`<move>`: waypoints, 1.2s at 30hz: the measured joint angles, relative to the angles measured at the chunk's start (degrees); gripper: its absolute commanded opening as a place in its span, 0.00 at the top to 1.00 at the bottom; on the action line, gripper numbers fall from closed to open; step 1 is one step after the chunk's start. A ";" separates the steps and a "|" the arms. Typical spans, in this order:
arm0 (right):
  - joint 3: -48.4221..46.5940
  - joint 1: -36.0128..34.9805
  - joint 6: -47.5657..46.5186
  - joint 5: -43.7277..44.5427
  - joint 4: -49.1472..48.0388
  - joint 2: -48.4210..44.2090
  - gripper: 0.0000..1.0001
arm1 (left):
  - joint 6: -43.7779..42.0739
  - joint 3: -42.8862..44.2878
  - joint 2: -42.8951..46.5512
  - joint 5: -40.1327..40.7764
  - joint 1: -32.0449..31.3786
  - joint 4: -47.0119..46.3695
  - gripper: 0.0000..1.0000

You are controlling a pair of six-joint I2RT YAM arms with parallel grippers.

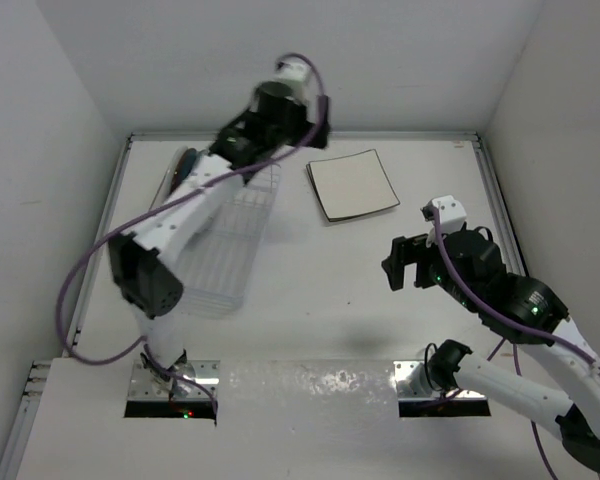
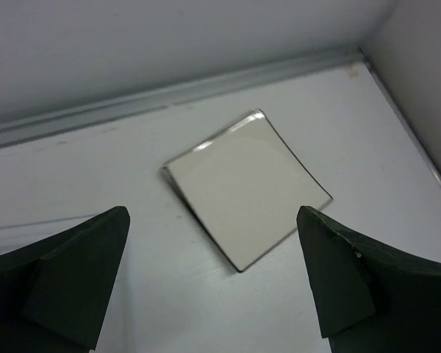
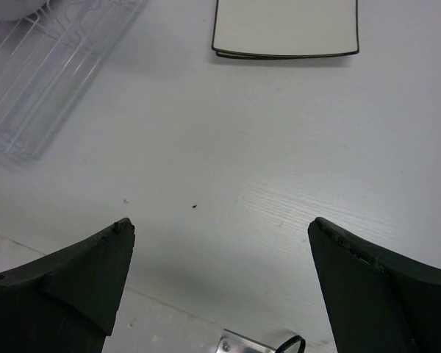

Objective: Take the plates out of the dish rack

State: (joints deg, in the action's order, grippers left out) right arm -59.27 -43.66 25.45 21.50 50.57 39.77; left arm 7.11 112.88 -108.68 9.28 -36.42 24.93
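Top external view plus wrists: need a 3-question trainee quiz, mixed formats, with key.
1. True or false: the left gripper is holding a plate.
2. Where is the square plate stack relative to the dish rack? A inside it; B on the table to its right; C underneath it.
3. Fill in: the right gripper is ____ and empty.
Key: 1 false; 2 B; 3 open.
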 measured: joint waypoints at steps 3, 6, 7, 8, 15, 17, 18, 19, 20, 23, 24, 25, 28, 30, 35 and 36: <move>0.72 0.00 -0.20 -2.10 -1.05 0.44 0.01 | 4.07 -3.37 9.77 -0.48 9.31 2.62 0.14; 1.36 0.00 -0.59 -3.91 -1.79 0.33 0.01 | 5.49 -5.25 16.04 -0.83 19.67 6.16 0.26; 1.57 0.00 -0.76 -4.44 -1.99 0.33 0.01 | 5.44 -5.35 17.42 -0.81 22.47 8.11 0.31; 1.73 0.00 -0.94 -5.07 -2.12 0.33 0.01 | 5.33 -5.35 18.27 -0.92 23.89 9.66 0.35; 2.67 0.00 -2.19 -8.44 -2.49 0.72 0.01 | 2.10 -6.99 20.04 -6.49 26.51 18.64 0.62; 2.93 0.00 -2.40 -8.92 -2.56 0.92 0.01 | 1.66 -8.31 20.04 -7.98 26.93 19.82 0.62; 3.23 0.00 -2.49 -9.16 -2.56 0.94 0.01 | 1.53 -8.85 20.02 -8.33 27.10 20.31 0.63; 3.58 0.00 -2.54 -9.33 -2.54 0.92 0.01 | 1.36 -9.35 19.89 -8.46 27.17 21.11 0.63; 3.96 0.00 -2.54 -9.57 -2.56 0.92 0.01 | 1.11 -9.57 19.71 -8.41 27.19 21.64 0.63; 5.03 0.00 -2.54 -9.70 -2.54 0.79 0.01 | 0.46 -9.81 18.80 -8.11 27.21 22.12 0.63; 5.31 0.00 -2.54 -9.70 -2.54 0.74 0.01 | 0.22 -9.81 18.36 -8.02 27.21 22.16 0.64; 5.51 0.00 -2.51 -9.70 -2.54 0.70 0.01 | 0.13 -9.81 18.01 -7.80 27.21 22.25 0.64; 5.86 0.00 -2.49 -9.75 -2.56 0.74 0.01 | -0.39 -10.27 17.16 -6.93 27.23 22.43 0.64; 6.08 0.00 -2.47 -9.79 -2.60 0.87 0.01 | -0.70 -11.45 16.96 -6.69 27.41 22.32 0.66; 6.47 0.00 -2.32 -10.10 -3.37 1.86 0.01 | -0.90 -13.81 15.91 -5.40 28.13 22.32 0.68; 6.60 0.00 -2.29 -10.27 -3.69 2.05 0.01 | -0.90 -14.05 15.61 -5.31 28.35 22.23 0.68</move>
State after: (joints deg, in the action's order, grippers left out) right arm -52.66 -43.66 23.16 11.22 46.87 41.82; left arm 6.22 98.83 -93.08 3.97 -8.08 47.16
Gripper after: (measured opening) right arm 0.986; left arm 0.322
